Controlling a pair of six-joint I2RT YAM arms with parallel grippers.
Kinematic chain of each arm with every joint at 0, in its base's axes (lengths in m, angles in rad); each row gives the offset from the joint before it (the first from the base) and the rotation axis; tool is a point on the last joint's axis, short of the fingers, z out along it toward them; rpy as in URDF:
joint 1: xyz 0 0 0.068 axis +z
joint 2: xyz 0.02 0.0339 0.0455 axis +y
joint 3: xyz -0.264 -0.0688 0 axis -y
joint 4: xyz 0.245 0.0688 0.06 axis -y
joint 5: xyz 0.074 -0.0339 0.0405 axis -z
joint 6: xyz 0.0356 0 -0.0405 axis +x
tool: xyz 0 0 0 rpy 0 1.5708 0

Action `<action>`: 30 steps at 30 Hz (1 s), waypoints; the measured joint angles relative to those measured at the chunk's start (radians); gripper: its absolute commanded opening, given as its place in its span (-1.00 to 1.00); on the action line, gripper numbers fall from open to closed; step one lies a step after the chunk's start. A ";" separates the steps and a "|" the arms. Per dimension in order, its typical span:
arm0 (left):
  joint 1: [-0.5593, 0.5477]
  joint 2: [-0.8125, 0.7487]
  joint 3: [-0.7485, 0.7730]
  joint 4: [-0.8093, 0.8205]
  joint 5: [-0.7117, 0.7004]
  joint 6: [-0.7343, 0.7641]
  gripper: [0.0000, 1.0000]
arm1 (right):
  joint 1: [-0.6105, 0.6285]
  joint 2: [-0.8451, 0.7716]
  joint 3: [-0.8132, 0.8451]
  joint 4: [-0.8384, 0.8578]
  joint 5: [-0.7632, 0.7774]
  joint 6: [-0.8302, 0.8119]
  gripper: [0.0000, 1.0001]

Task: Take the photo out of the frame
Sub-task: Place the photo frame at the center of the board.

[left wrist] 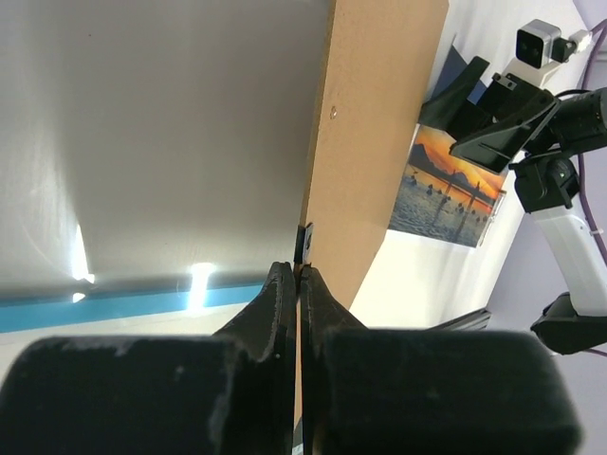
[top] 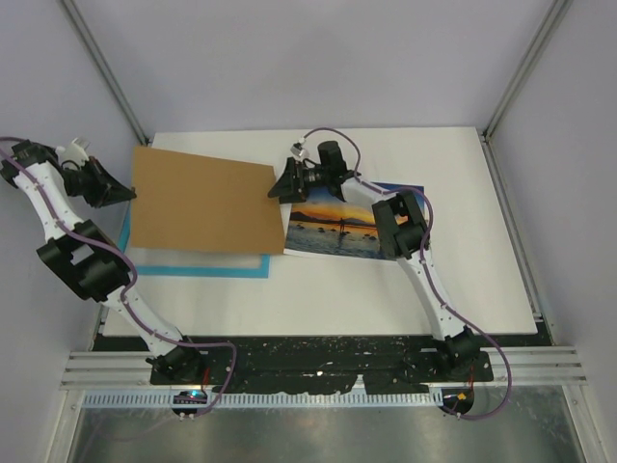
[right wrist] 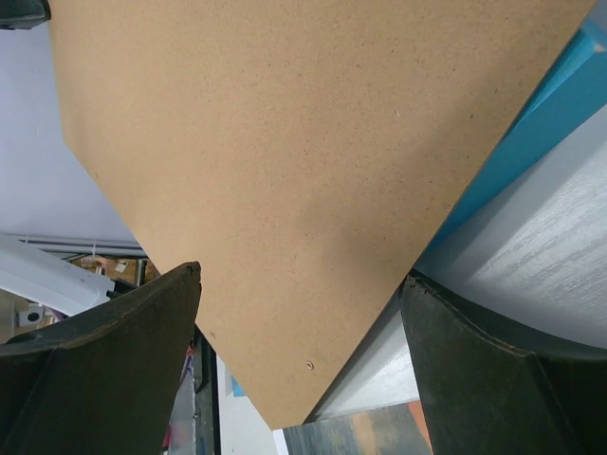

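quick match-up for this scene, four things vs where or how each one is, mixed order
1 backing board
2 photo
3 frame
4 right hand

a open, at the board's corner
b light blue, partly under the board
c pinched at its edge by the left hand
d sunset colours, flat on the table under the right arm

Pairs: 1-c, 2-d, 3-b, 4-a
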 measured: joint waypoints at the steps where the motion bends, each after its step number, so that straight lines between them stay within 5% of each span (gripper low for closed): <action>1: 0.002 -0.003 -0.003 0.007 -0.010 -0.002 -1.00 | 0.002 0.000 0.000 0.004 0.000 0.003 0.79; 30: 0.003 -0.037 -0.086 0.114 -0.174 -0.039 -0.58 | 0.000 0.008 -0.227 0.622 -0.150 0.582 0.79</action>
